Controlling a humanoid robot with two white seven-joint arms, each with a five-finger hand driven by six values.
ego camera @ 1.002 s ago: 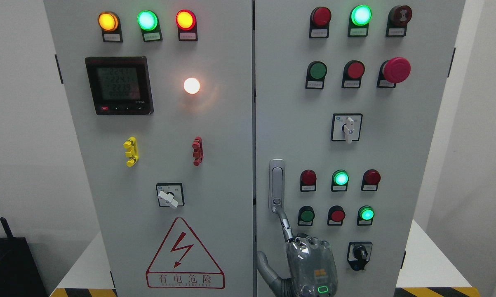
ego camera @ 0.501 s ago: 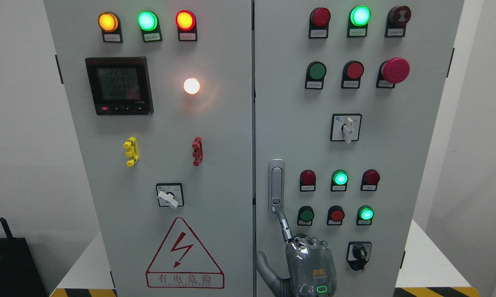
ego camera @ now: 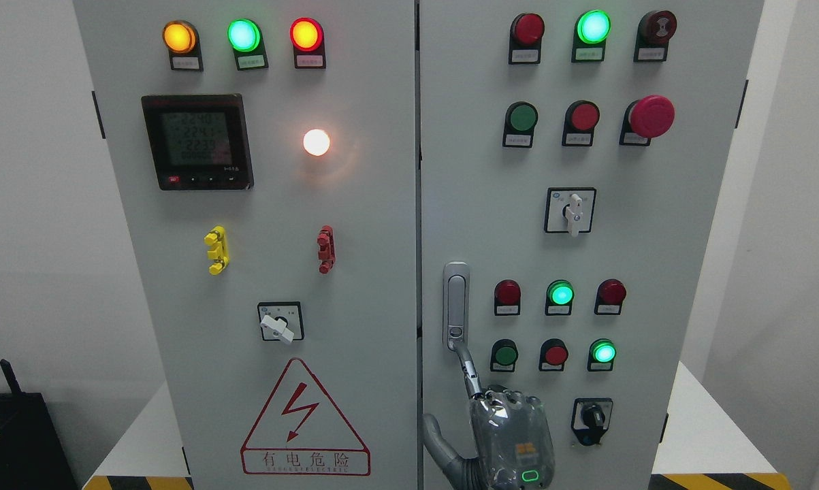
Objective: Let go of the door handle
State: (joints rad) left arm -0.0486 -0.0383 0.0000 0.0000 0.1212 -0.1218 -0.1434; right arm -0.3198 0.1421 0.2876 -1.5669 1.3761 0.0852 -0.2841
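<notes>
Right hand (ego camera: pixel 511 435) is entering at the bottom edge, right of centre, with its back facing the camera. The wrist and arm are being cut off by the frame.

The index finger (ego camera: pixel 469 371) is reaching straight up and to the left, its tip touching the lower end of the door handle (ego camera: pixel 456 306). The thumb (ego camera: pixel 436 439) is splaying out to the left, and nothing is being gripped. The remaining fingers are hiding behind the knuckles and cannot be made out.

The handle is sitting upright and flush at the left edge of the right door (ego camera: pixel 654 272), just beside the centre seam (ego camera: pixel 419 204).

Bare panel is lying left of the thumb up to the seam. On the other side, the green button (ego camera: pixel 504 354) is standing near the index finger and the black selector switch (ego camera: pixel 591 416) is sitting near the hand's right edge.

The contact point is small, so whether the fingertip is hooking under the handle is unclear.
</notes>
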